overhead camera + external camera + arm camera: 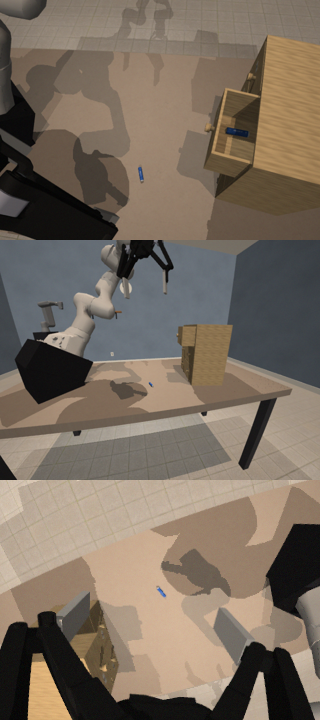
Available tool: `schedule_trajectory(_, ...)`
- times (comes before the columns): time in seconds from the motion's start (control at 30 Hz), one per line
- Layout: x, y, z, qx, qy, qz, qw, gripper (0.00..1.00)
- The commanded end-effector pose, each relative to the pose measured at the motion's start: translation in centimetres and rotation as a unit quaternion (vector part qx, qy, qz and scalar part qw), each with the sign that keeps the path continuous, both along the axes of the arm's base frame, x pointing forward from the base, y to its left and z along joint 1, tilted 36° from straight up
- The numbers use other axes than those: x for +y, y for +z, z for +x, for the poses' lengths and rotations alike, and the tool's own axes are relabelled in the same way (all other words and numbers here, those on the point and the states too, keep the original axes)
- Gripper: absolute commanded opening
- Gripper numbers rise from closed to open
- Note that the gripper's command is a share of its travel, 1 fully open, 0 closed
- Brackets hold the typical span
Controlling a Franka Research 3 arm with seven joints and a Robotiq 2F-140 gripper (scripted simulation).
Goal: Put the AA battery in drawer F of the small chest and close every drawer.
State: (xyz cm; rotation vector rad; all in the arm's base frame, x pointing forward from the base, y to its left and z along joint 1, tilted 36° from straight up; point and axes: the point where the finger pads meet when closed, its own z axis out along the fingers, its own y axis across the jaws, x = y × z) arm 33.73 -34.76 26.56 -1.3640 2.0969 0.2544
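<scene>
The tabletop (pixel 165 116) (pixel 170 400) (pixel 150 640) carries a tall wooden chest (pixel 289 108) (pixel 210 356) (pixel 55 685), at the right of the top and exterior frames. A pale robot arm (pixel 5 49) (pixel 102 308) (pixel 310 610) reaches from the left; its black hand (pixel 63 178) (pixel 146 295) (pixel 154 611), upper centre of the exterior frame, is wide open, with nothing between the fingers, well above everything. One upper drawer (pixel 227 164) (pixel 189 336) (pixel 94 652) juts out of the chest by its round knob (pixel 207 127) (pixel 177 335). Its letter cannot be read.

A blue battery (pixel 237 132) lies in that drawer, right of centre in the top frame. A slimmer blue cell (pixel 140 174) (pixel 150 384) (pixel 161 591) lies on the tabletop, below centre. The stouter one in the drawer is probably the AA, though no label confirms it.

If so, and this drawer is F, closing it is what remains. Picking up the slim cell by mistake would spoil the result. Pushing off-centre could jam the loose tray; pushing too hard, so high up, could slide or tip the chest. Catching the knob while backing away could drag the tray out until it droops.
</scene>
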Motion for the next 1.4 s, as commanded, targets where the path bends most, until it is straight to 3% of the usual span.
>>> schedule_trajectory(0.0, -0.1, 0.0, -0.1, 0.005, -0.006, 0.001, 1.000, 1.00)
schedule_trajectory(0.2, -0.1, 0.0, -0.1, 0.005, -0.006, 0.001, 1.000, 1.00)
schedule_trajectory(0.23, -1.5, -1.3, -0.6, 0.039, -0.062, 0.028, 0.997, 1.00)
schedule_trajectory(1.1, -1.5, -1.3, -0.6, 0.039, -0.062, 0.028, 0.997, 1.00)
schedule_trajectory(1.13, -2.7, -2.7, -1.2, 0.072, -0.116, 0.054, 0.989, 1.00)
schedule_trajectory(1.37, -2.7, -2.7, -1.2, 0.072, -0.116, 0.054, 0.989, 1.00)
